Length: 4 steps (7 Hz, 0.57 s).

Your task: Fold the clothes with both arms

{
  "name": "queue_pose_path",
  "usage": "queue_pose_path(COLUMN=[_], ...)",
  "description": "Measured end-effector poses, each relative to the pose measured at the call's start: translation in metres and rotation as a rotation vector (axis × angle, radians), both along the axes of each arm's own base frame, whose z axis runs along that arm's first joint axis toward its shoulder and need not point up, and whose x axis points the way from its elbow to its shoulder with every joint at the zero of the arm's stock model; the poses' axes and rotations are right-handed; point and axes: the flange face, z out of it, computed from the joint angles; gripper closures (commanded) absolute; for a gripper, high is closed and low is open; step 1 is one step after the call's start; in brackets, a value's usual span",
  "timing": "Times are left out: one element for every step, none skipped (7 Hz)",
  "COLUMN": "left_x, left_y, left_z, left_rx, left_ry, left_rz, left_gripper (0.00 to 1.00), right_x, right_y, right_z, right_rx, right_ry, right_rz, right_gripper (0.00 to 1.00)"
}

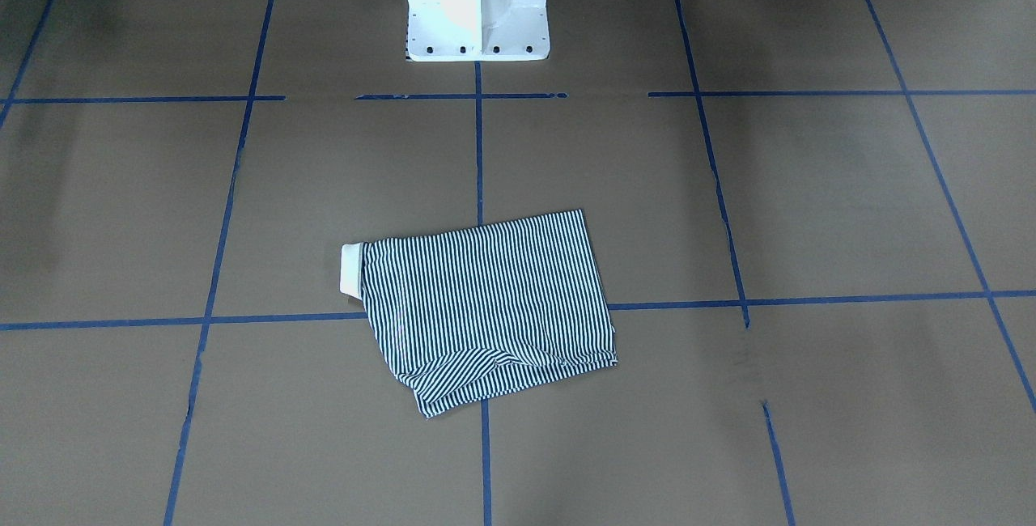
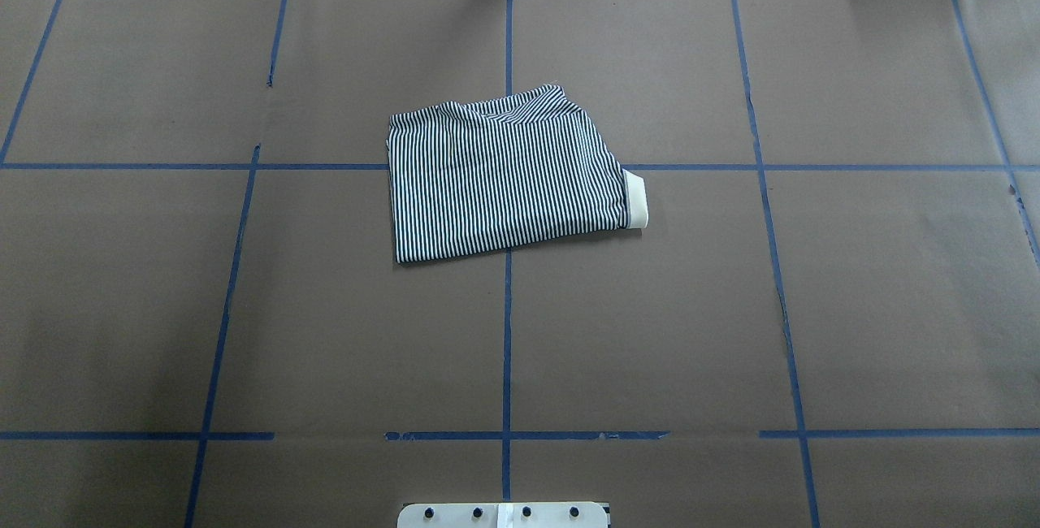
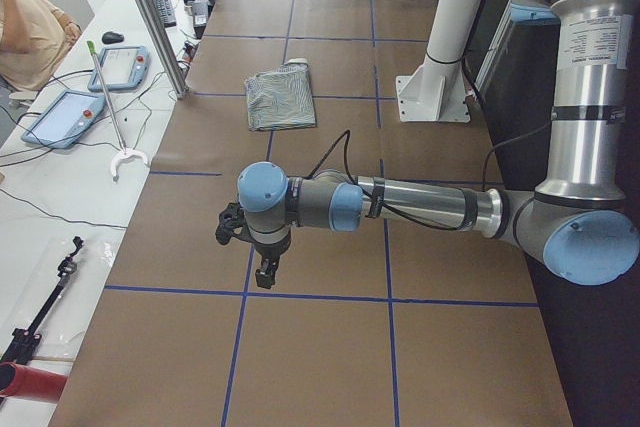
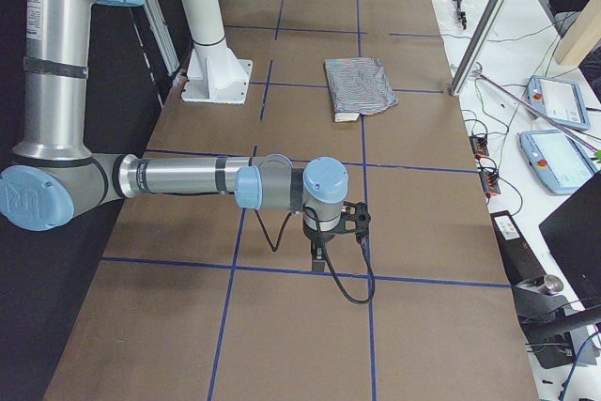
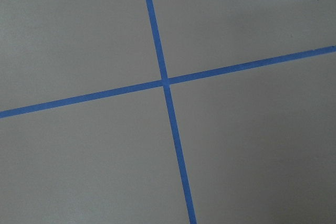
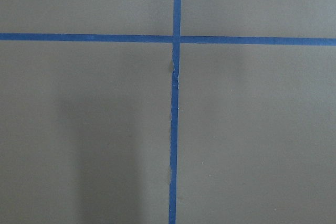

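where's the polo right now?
In the overhead view the folded polo shirt lies mid-table, straddling the centre tape line, its collar toward the robot's right.

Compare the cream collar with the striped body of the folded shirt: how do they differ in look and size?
The collar is plain cream; the striped body carries thin navy-and-white stripes. The collar is a narrow strip poking out at one end; the striped body makes up nearly the whole folded bundle. Both lie flat on the brown table.
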Motion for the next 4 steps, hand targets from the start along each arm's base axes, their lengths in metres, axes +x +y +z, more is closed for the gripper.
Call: queue_pose_path(left_x=[0.0001,0.0001,0.0001,0.0002], left_y=[0.0002,0.0008,0.0014,0.002], left_z=[0.0001,-0.0003,-0.0008,-0.0008], left_rx=[0.0,0.0,0.002,0.003], left_ry=[0.0,0.0,0.0,0.001], left_rz=[0.0,0.001,0.001,0.001], left_gripper=[0.0,0.0,0.0,0.0], right_x=[-0.0001,-0.0001,-0.0001,-0.0008], right_y=[0.0001,0.0001,0.0001,0.0], right_z=[-0.0006,-0.0015,-0.0016,-0.0016], right_rx=[0.001,0.003,0.003,0.003], right_ry=[-0.001,-0.001,-0.001,-0.002], right_rz=[0.0,0.0,0.0,-0.002], right_gripper=[0.0,0.0,0.0,0.0])
